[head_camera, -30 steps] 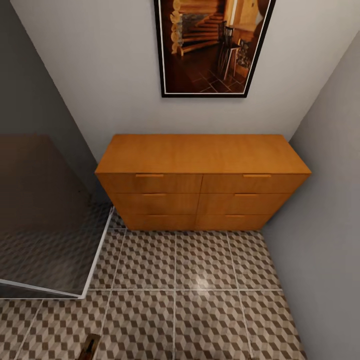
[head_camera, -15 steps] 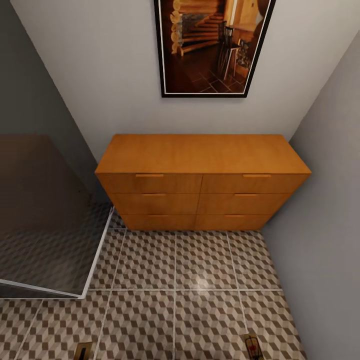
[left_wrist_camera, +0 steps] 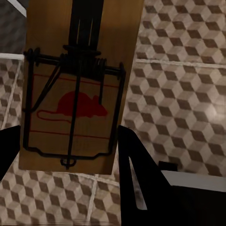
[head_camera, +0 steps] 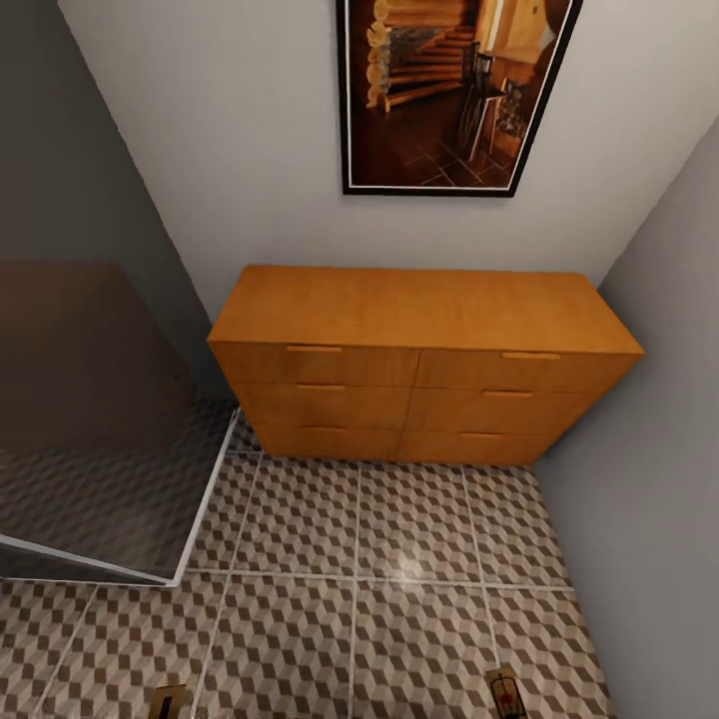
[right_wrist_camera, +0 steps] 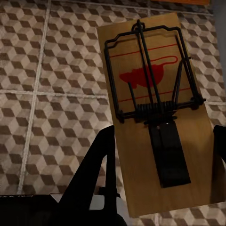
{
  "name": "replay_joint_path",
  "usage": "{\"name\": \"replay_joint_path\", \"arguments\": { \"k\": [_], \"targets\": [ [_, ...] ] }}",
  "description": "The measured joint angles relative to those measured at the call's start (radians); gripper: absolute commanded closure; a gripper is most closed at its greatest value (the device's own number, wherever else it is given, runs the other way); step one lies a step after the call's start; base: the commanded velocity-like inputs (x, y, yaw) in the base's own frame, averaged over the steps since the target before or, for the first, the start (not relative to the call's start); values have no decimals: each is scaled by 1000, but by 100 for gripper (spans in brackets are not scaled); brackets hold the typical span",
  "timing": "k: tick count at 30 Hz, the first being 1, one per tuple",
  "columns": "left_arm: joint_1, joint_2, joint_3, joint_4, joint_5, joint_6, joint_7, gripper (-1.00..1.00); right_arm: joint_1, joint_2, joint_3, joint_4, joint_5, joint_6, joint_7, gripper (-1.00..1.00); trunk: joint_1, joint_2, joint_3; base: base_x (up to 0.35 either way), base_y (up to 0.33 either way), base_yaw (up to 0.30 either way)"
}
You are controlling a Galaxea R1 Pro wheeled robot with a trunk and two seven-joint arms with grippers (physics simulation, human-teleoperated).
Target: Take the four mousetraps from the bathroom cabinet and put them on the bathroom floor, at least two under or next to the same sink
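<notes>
So the floor [head_camera: 419,539] is big square tiles with a brown, beige and white cube print and pale grout lines, plus a bright glare spot [head_camera: 404,567] near the middle. Sitting right on it at 12 o'clock is the cabinet [head_camera: 419,369], back against the wall, all six drawers shut, nothing on its top. Over at 9 o'clock a dark glass panel [head_camera: 90,449] with a thin white frame stands on the tiles, and you can see the pattern through it. Both wrist cams catch the same tiling.
</notes>
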Motion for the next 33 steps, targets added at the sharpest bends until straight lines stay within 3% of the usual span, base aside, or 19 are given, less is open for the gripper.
{"name": "replay_joint_path", "arguments": {
  "k": [13,33],
  "targets": [
    [1,-3,-1,1,0,1,0,100,0,0,0,3,-1,0,0,100,0,0,1,-35,0,285],
    [1,-3,-1,0,0,3,1,100,0,1,0,4,-1,0,0,100,0,0,15,-220,0,274]
  ]
}}
